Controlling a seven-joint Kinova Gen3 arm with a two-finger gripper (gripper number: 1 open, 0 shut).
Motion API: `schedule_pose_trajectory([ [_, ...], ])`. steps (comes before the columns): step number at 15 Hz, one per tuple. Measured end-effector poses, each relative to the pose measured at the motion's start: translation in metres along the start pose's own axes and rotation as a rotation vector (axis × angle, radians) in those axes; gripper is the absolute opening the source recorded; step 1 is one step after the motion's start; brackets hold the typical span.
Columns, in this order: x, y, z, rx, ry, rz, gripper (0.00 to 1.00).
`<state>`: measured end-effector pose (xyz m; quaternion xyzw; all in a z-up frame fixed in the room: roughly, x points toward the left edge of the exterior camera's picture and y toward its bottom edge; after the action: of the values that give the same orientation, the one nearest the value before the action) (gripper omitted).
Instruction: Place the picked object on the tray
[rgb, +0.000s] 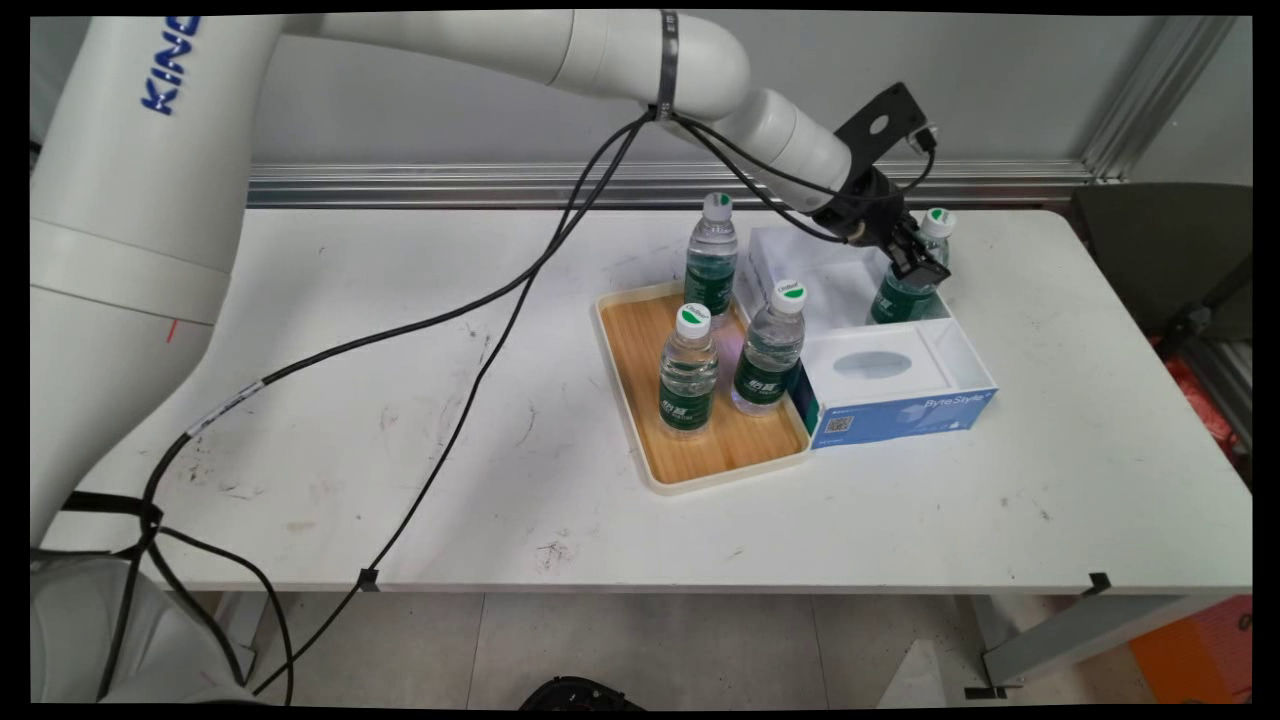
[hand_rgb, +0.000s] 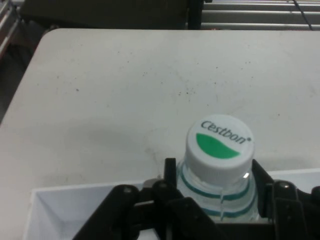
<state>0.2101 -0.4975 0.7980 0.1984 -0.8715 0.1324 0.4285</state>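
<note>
overhead, scuffed white table (rgb: 420, 400) against grey wall (rgb: 430, 110)

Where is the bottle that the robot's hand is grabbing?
In the main view, that bottle stands in the white box right of the wooden tray, at the right side of the box's rear compartment, with the tool around its neck.

The tray (rgb: 640, 420) sits on the counter (rgb: 400, 400) with three bottles (rgb: 688, 372) standing on it. The box (rgb: 965, 350) touches the tray's right side. A fourth bottle (rgb: 900, 295) stands in the box's rear compartment, and a tissue pack (rgb: 872, 368) lies in the front.
</note>
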Motion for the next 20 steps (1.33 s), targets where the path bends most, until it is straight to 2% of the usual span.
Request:
schedule_pose_trajectory([
  [6,0.017,-0.002,-0.033,0.016,0.027,0.001,0.0],
  [12,0.036,0.003,-0.096,0.024,0.047,-0.001,0.0],
  [17,0.051,0.0,-0.146,0.059,0.066,-0.003,0.0],
  [20,0.055,-0.001,-0.171,0.066,0.064,-0.014,0.0],
])
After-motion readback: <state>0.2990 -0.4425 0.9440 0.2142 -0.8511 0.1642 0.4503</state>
